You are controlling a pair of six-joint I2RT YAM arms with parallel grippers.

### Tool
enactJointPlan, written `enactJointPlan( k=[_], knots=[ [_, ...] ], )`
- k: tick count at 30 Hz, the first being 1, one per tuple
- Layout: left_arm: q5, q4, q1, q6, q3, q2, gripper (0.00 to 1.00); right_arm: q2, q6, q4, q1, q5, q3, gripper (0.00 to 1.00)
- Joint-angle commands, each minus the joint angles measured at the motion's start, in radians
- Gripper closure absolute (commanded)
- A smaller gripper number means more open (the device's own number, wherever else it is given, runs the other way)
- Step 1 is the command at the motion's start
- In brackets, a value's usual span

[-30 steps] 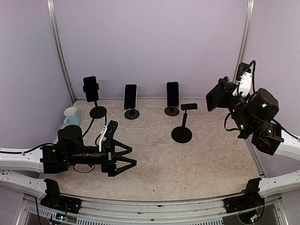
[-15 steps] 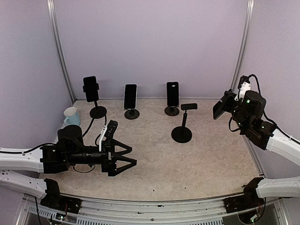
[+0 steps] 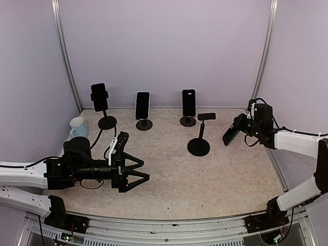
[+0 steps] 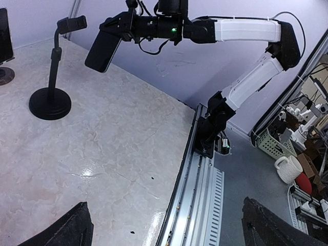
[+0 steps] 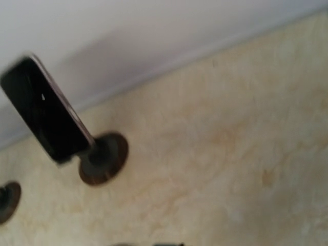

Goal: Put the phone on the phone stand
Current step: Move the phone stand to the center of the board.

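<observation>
A black phone (image 3: pixel 231 130) hangs tilted in the air at the right, with my right gripper (image 3: pixel 244 125) shut on its upper end. The left wrist view shows the same phone (image 4: pixel 102 48) a little to the right of the clamp head of the empty phone stand (image 4: pixel 51 77), apart from it. This phone stand (image 3: pixel 200 134) is a black pole on a round base near the table's middle. My left gripper (image 3: pixel 136 174) stays well above the table at the front left, open, with nothing between its fingers (image 4: pixel 72 230). The blurred right wrist view does not show the held phone clearly.
Three other stands along the back wall each carry a phone (image 3: pixel 99 97) (image 3: pixel 142 105) (image 3: pixel 188 102); the right wrist view shows one of them (image 5: pixel 46 118) on its round base (image 5: pixel 102 159). A pale mug (image 3: pixel 78 126) stands at the left. The table's metal front rail (image 4: pixel 205 195) runs beside my left gripper.
My right arm has dropped and stretched out, carrying the phone down and left towards the empty stand. The left arm has not moved.
</observation>
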Motion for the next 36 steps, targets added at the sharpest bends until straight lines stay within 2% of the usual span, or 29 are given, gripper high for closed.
enactJointPlan(
  k=[1, 6, 14, 19, 28, 36],
  knots=[
    [-0.015, -0.013, -0.004, 0.018, 0.032, -0.009, 0.01, 0.092, 0.001, 0.072, -0.054, -0.154, 0.088, 1.0],
    [-0.021, -0.013, -0.004, 0.018, 0.026, -0.01, 0.01, 0.21, -0.044, 0.079, -0.092, -0.236, 0.155, 1.0],
    [-0.026, -0.004, -0.004, 0.012, 0.025, -0.001, 0.01, 0.366, -0.13, 0.222, -0.145, -0.458, 0.194, 1.0],
    [-0.028, -0.003, -0.004, 0.006, 0.025, 0.004, 0.01, 0.441, -0.149, 0.294, -0.154, -0.543, 0.21, 1.0],
    [-0.029, 0.022, -0.004, -0.012, 0.026, 0.03, 0.01, 0.534, -0.113, 0.488, -0.157, -0.621, 0.183, 1.0],
    [-0.029, 0.04, -0.004, -0.019, 0.023, 0.05, 0.01, 0.621, -0.094, 0.565, -0.157, -0.616, 0.196, 1.0]
  ],
)
